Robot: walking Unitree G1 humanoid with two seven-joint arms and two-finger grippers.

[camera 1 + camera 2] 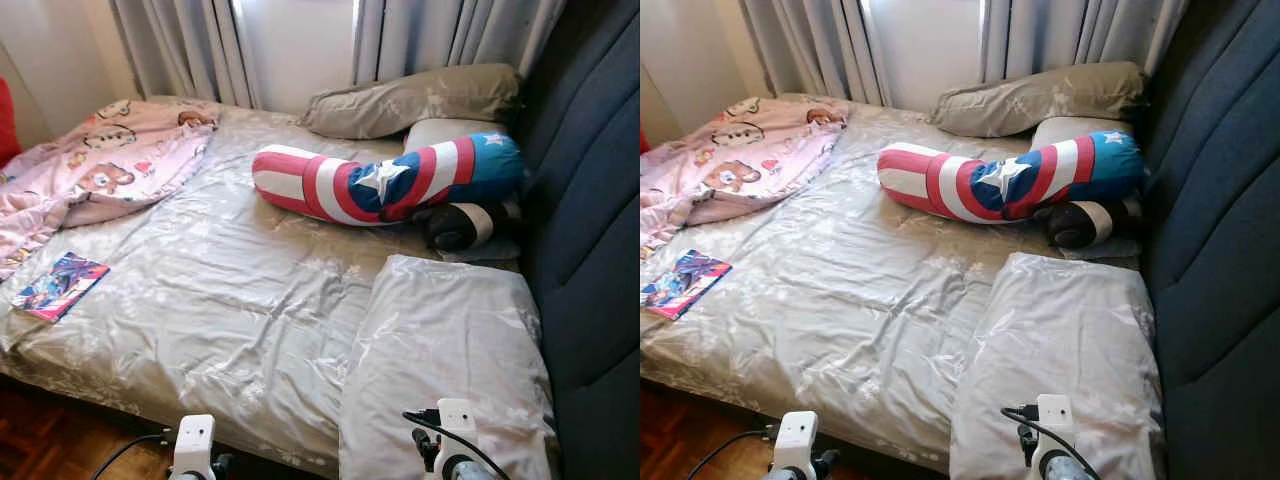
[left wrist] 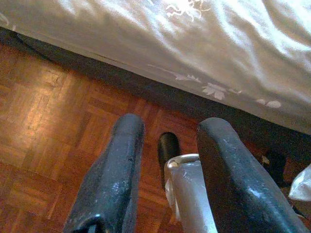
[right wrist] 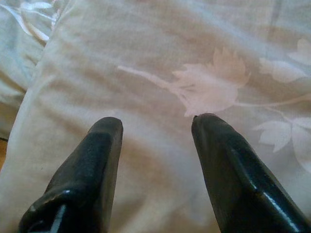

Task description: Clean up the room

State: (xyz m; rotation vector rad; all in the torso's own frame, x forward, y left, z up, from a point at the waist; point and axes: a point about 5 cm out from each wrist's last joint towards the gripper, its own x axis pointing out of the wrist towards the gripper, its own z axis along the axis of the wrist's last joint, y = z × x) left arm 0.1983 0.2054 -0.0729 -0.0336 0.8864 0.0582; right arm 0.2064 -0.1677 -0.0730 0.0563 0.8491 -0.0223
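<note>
A bed with a grey floral sheet (image 1: 230,300) lies before me. On it rest a red, white and blue bolster with a star (image 1: 390,180), a dark rolled cushion (image 1: 462,225), a grey pillow (image 1: 410,100) at the head and a second grey pillow (image 1: 440,350) near the front right. A pink cartoon blanket (image 1: 100,165) is bunched at the far left, with a colourful comic book (image 1: 60,285) near the left edge. My right gripper (image 3: 155,128) is open just above the near pillow (image 3: 204,87). My left gripper (image 2: 170,131) hangs open over the parquet floor (image 2: 43,111) beside the bed's edge.
A dark blue padded headboard (image 1: 590,200) runs along the right side. Grey curtains (image 1: 200,40) and a window stand behind the bed. A red object (image 1: 8,120) shows at the far left. Parquet floor (image 1: 40,440) lies at the bed's foot.
</note>
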